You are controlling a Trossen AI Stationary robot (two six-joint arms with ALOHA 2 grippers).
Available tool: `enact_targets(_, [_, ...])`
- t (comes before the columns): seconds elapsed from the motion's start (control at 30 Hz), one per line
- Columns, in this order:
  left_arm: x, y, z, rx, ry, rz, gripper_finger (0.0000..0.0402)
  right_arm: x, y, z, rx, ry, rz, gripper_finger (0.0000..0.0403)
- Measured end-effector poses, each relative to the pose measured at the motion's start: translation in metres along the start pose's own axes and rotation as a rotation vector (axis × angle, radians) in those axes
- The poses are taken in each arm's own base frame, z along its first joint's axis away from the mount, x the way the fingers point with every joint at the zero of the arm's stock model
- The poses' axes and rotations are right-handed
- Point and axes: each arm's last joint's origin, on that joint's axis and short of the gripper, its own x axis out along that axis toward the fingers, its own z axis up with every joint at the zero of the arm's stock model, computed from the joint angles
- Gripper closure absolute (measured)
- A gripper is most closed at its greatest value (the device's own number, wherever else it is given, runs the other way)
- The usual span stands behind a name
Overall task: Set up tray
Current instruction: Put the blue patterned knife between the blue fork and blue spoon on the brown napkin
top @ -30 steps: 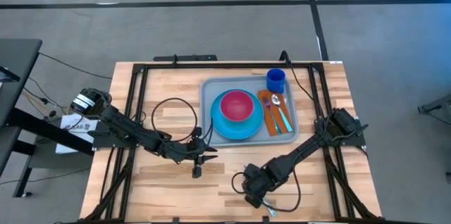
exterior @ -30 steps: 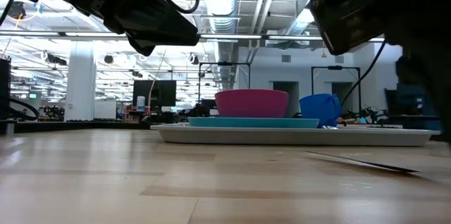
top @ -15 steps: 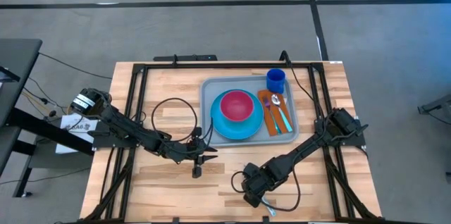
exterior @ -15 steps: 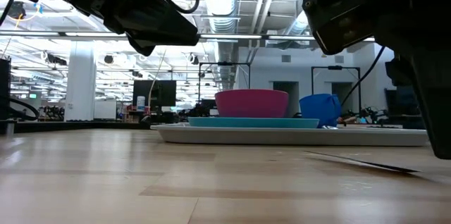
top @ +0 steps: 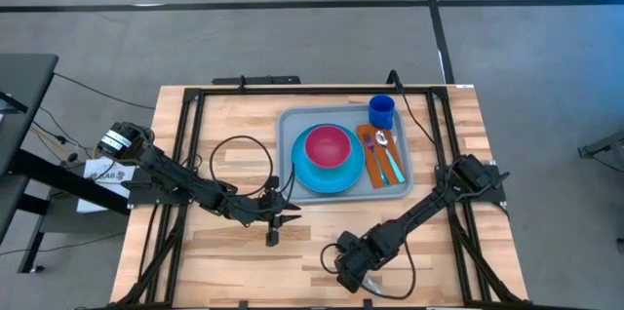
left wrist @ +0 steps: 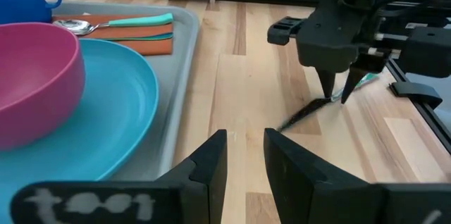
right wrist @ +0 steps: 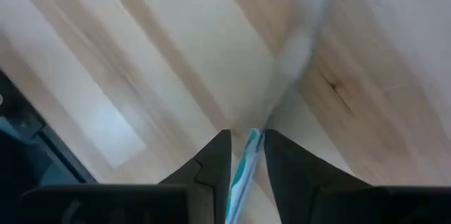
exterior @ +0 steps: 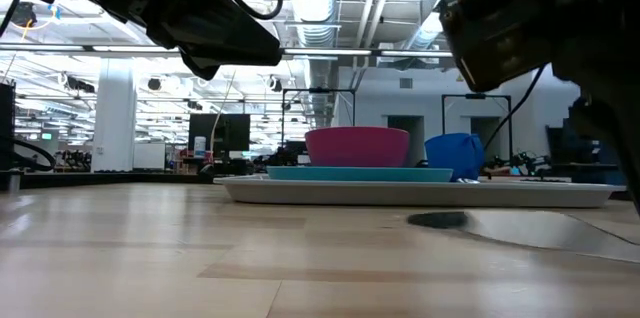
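While the left arm waits off at about eight o'clock on the table, the right gripper (top: 353, 273) hangs low over the near edge, roughly at six o'clock, its fingers pinched on the teal handle of a utensil (right wrist: 243, 168) that runs down between them; which kind of utensil it is I cannot tell. From the left wrist view that same right gripper points straight down, the teal handle slanting out beside its tips, and the utensil's metal end shows as a dark streak reaching out past them

The left gripper (top: 280, 214) sits nearer the middle, around seven o'clock, hovering above bare wood with a narrow gap between its fingers (left wrist: 211, 160) and nothing in that gap. It faces toward the tray, just off the tray's near left corner

Farther back, from the centre out toward one o'clock, the tray (top: 289, 125) lies flat on the table. On its left part rests a plate (top: 310, 178), and a pink bowl (top: 328, 146) stands on the plate. To the right of the plate, at about three o'clock within the tray, an orange napkin (top: 370, 168) lies lengthwise with a spoon (top: 384, 142) and another teal-handled piece on top, side by side. A blue cup (top: 381, 111) stands at the tray's far right corner, just beyond the napkin

From table height, the tray's rim shows as a pale band, with plate, bowl and cup rising above it
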Motion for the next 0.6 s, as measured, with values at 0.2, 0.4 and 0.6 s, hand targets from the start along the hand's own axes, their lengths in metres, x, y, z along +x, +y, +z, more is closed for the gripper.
enact_targets(0.2, [0.0000,0.0001,-0.0001,-0.014,0.001,0.001,0.0319,0.0037,-0.0010,0.0004,0.003,0.007,-0.014,0.0321])
enact_targets(0.4, [0.0000,0.0001,0.0000,-0.014,0.001,0.001,0.0319,0.0049,-0.0012,-0.0022,-0.007,-0.034,-0.040,0.0321])
enact_targets(0.6, [0.0000,0.0002,-0.0008,-0.011,0.008,0.002,0.0319,0.0060,-0.0011,-0.0053,-0.015,-0.045,-0.052,0.0336])
